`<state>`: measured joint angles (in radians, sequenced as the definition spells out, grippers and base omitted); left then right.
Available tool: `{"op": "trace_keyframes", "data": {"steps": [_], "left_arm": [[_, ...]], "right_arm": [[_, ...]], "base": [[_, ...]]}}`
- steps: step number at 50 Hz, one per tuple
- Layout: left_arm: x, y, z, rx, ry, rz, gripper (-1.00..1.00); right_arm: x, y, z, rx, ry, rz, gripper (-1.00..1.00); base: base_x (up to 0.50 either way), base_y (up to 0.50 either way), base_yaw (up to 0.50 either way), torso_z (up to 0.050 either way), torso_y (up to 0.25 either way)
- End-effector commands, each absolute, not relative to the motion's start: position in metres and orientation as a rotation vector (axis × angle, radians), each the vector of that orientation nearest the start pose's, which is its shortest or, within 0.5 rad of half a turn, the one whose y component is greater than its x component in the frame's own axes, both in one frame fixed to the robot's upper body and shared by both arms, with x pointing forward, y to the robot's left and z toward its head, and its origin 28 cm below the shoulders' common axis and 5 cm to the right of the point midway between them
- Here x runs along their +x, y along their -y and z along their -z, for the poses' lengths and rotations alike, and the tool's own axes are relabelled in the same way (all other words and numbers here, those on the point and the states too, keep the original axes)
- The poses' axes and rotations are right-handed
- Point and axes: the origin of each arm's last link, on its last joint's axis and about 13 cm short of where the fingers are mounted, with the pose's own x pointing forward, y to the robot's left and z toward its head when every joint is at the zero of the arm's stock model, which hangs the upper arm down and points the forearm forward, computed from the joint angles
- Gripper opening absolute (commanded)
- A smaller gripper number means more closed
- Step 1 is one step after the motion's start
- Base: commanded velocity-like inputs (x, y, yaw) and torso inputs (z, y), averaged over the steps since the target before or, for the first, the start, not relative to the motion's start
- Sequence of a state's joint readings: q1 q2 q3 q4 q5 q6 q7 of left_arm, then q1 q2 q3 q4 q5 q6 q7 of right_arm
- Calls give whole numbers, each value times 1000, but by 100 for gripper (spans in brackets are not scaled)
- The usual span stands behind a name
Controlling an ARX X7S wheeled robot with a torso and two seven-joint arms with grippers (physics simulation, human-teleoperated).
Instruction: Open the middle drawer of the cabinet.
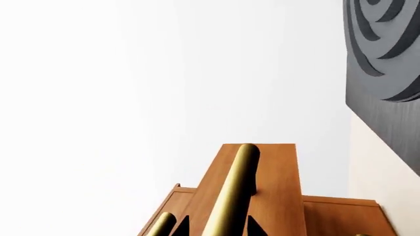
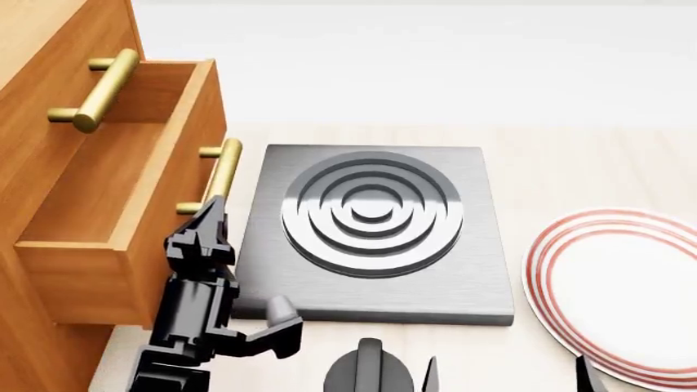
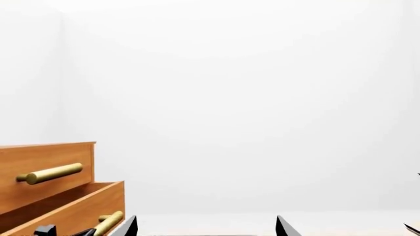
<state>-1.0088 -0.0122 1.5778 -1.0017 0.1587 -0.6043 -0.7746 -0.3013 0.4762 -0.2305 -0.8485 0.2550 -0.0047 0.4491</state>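
While our left gripper (image 2: 209, 214) is closed on the brass handle (image 2: 221, 173) of the middle drawer (image 2: 120, 204), its fingers (image 1: 180, 227) either side of the bar, that drawer stands pulled well out of the cabinet (image 2: 44, 73), its open box showing beside and beyond the fingertips. Our right gripper (image 3: 206, 227) hangs apart from everything with its fingers spread open, and just past our left fingers lies the stove plate (image 2: 376, 229), with the striped plate (image 2: 621, 286) farther off and the top drawer's handle (image 2: 96, 90) above the open box.
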Motion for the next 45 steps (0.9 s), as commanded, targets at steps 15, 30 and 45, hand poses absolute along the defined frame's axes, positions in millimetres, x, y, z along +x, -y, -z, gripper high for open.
{"op": "trace_keyframes", "data": {"steps": [15, 30, 45], "left_arm": [[353, -139, -64, 1724, 453, -139, -100], [350, -129, -67, 1710, 500, -109, -100], [348, -121, -71, 1681, 528, -90, -100]], "right_arm": [[122, 102, -132, 64, 410, -68, 100], [122, 102, -132, 63, 410, -67, 100], [122, 101, -135, 62, 406, -67, 100]], "base": [[-4, -1, 0, -1, 0], [-8, 0, 0, 0, 1], [-8, 0, 0, 0, 1]]}}
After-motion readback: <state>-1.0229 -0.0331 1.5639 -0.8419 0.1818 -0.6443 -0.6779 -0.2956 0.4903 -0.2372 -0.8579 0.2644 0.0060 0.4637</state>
